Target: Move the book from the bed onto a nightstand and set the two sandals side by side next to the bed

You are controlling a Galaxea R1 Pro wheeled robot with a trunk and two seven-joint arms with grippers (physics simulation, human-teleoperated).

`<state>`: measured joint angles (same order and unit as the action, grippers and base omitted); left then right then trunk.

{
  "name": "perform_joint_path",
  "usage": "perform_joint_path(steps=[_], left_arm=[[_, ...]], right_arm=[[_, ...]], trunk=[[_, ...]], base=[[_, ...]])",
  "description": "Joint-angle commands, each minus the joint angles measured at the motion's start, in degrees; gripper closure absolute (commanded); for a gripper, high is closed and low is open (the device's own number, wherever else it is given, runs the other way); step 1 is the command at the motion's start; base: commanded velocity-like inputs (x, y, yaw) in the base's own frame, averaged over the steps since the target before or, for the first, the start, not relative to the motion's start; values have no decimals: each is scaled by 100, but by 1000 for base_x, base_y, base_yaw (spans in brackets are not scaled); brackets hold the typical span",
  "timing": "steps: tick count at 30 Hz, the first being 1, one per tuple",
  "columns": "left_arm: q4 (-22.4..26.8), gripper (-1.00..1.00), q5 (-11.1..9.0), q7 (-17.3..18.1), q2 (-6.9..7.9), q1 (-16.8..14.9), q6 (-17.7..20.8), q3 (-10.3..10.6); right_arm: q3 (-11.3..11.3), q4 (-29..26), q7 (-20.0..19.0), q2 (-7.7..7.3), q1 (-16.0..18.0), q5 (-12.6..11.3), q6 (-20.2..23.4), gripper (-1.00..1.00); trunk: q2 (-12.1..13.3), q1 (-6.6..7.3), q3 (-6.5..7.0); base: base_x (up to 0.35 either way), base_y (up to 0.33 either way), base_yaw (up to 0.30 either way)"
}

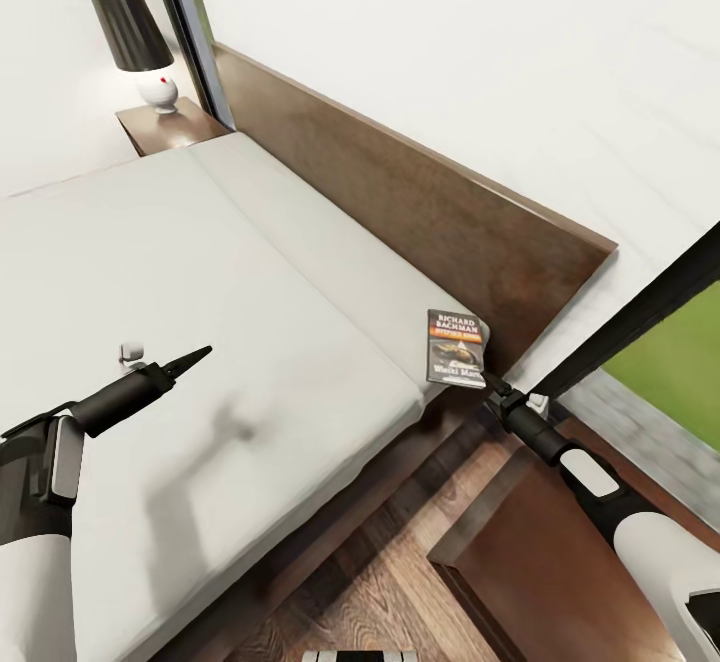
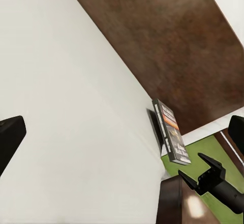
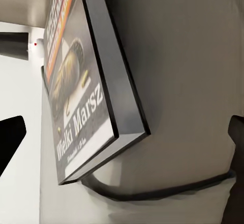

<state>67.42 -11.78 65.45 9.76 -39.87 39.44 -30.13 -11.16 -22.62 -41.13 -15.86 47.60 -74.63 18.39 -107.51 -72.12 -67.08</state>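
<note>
Book [image 1: 456, 347] first: it is lying flat on the pale mattress of the bed [image 1: 200, 272], at the corner next to the dark wooden headboard [image 1: 420, 212] and close to the mattress edge. Its dark cover is facing up, with white "RICHARD BACHMAN" lettering over an orange band. The right gripper [image 1: 492, 382] is hovering just beside the book's near edge, not touching it. In the right wrist view the two fingers are sitting at opposite borders with the book between them, so they are standing apart and clamping nothing. The left gripper [image 1: 190, 359] is hanging over the middle of the mattress, well apart from the book, and its shadow is falling on the sheet. Whether its fingers are apart or together I cannot tell. Below the right arm, a nightstand [image 1: 540, 562] is standing on the wood-plank floor [image 1: 400, 562] beside the bed. Across the bed, a second nightstand [image 1: 165, 127] is carrying a black-shaded lamp [image 1: 135, 42] with a white base.
</note>
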Motion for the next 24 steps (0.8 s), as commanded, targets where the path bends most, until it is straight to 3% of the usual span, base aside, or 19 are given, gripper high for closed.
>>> perform_joint_path(steps=[1, 12, 24], left_arm=[[-1, -100, -17, 11, 0, -3, 46, -3], [-8, -100, -17, 8, 0, -3, 46, -8], [-6, -100, -17, 11, 0, -3, 46, -10]], right_arm=[[-27, 3, -9, -5, 4, -60, 33, -100], [-27, 3, -9, -5, 4, -60, 33, -100], [-27, 3, -9, -5, 4, -60, 33, -100]], trunk=[[-1, 1, -3], [-1, 1, -3], [-1, 1, -3]], base=[[0, 0, 0], [0, 0, 6], [0, 0, 131]])
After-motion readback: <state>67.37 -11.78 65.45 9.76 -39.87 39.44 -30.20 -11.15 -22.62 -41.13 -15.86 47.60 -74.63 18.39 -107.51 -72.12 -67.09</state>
